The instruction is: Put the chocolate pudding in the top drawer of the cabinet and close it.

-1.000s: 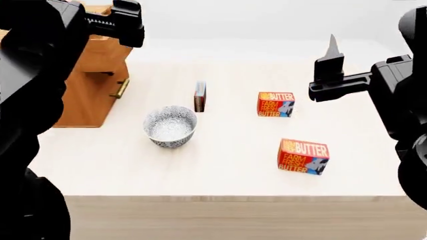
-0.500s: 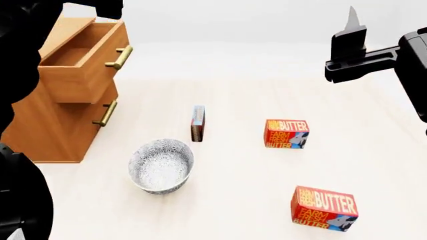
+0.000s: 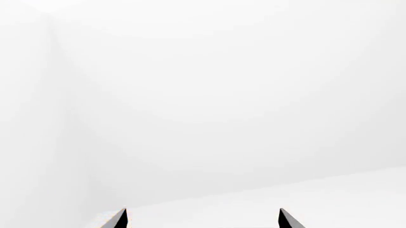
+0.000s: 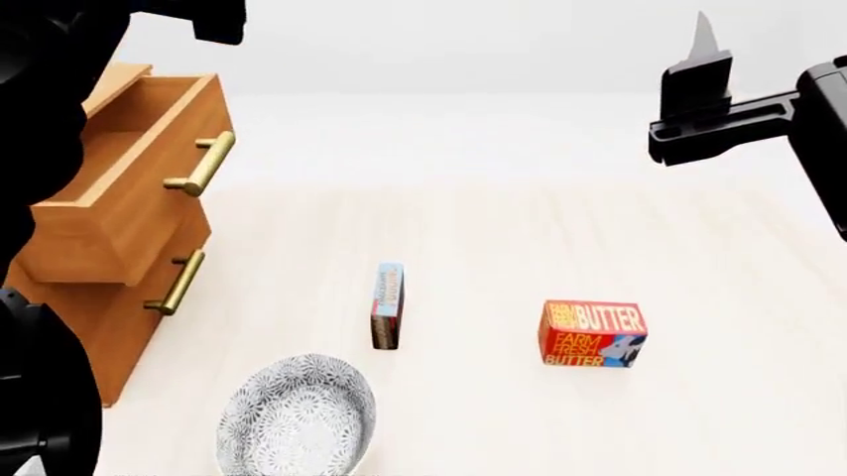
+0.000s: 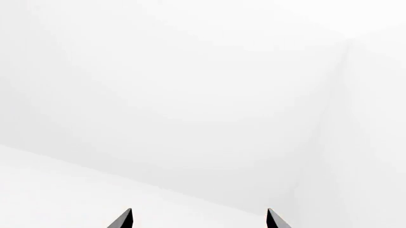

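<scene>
The chocolate pudding (image 4: 387,304) is a thin box standing on edge at the table's middle, light blue face up. The cabinet (image 4: 99,297) stands at the left; its top drawer (image 4: 126,193) is pulled out with its brass handle (image 4: 201,164) toward the middle. My right gripper (image 4: 699,50) is raised at the upper right, far above the table. In the right wrist view (image 5: 198,218) its fingertips stand wide apart and empty, facing white wall. My left arm fills the left edge of the head view; in the left wrist view the left gripper (image 3: 203,218) is open and empty, facing white wall.
A "Farm Fresh Butter" box (image 4: 592,334) lies right of the pudding. A patterned grey bowl (image 4: 298,416) sits at the near edge, just left of the pudding. The lower drawer's handle (image 4: 177,282) shows below the open drawer. The light wooden table (image 4: 530,238) stretches back to a white wall.
The head view has moved forward and tilted: the objects slid down the frame, the second butter box left the view, the cabinet shifted left. My right gripper stays raised.
</scene>
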Tool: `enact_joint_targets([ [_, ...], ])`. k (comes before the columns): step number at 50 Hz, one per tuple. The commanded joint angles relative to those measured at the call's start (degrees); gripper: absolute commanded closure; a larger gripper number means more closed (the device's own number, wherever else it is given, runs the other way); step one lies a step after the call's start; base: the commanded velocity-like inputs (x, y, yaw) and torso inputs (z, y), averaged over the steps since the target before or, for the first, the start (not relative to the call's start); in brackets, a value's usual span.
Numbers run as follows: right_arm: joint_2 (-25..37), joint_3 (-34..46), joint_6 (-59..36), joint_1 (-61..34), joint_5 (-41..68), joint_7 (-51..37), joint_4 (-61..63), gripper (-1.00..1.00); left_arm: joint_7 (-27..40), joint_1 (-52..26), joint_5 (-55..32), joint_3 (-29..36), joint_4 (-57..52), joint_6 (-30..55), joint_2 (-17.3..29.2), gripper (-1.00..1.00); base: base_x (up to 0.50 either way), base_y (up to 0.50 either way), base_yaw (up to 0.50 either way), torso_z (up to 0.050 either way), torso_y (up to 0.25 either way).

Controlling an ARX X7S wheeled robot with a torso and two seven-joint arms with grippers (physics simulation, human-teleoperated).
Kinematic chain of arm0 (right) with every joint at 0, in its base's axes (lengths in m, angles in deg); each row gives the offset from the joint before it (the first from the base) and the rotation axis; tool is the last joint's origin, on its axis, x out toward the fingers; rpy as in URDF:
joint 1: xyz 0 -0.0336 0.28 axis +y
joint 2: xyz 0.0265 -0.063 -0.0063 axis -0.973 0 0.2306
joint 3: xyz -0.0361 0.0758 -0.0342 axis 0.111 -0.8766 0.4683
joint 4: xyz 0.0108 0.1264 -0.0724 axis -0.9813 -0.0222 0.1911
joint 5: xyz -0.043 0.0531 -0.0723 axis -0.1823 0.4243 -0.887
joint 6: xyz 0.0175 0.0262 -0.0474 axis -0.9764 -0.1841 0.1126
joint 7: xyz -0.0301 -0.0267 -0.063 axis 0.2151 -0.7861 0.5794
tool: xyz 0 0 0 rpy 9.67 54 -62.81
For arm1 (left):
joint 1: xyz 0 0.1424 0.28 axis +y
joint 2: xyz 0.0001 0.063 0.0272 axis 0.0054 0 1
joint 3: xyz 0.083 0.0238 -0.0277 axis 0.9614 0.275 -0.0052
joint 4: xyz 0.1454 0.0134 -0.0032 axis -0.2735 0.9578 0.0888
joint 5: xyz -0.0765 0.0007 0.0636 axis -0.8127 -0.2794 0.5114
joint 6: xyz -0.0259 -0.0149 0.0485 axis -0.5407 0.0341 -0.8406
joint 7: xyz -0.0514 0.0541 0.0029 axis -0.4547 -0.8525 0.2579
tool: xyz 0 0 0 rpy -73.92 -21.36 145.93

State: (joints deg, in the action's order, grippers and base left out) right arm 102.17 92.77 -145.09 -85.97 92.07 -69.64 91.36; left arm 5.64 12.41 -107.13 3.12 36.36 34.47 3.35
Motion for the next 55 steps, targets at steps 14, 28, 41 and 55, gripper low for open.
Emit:
enact_joint_targets([
  [14,1.55,2.2,2.75,1.32,-1.9,0.77,0.89,-1.0,0.68,-2.17,3.25,1.39,15.95,-6.27,0.28,-1.0,0.06,0.0,0.0,0.0,0.0],
  [28,1.68,4.13,4.52,2.34,-4.86,2.66,0.63,-1.0,-1.36,-8.07,6.22,5.07,39.01,-12.47,-0.56,-1.0,0.0,0.0,0.0,0.0,0.0],
  [41,1.62,6.05,6.71,3.56,-8.28,4.76,0.23,-1.0,-1.36,-9.4,7.83,4.85,55.7,-18.65,-2.47,-1.0,0.0,0.0,0.0,0.0,0.0],
  [55,1.44,7.8,8.59,4.7,-10.84,6.3,-0.67,-1.0,-1.89,-12.64,8.84,5.74,68.53,-20.94,-4.23,-1.0,0.0,0.0,0.0,0.0,0.0],
])
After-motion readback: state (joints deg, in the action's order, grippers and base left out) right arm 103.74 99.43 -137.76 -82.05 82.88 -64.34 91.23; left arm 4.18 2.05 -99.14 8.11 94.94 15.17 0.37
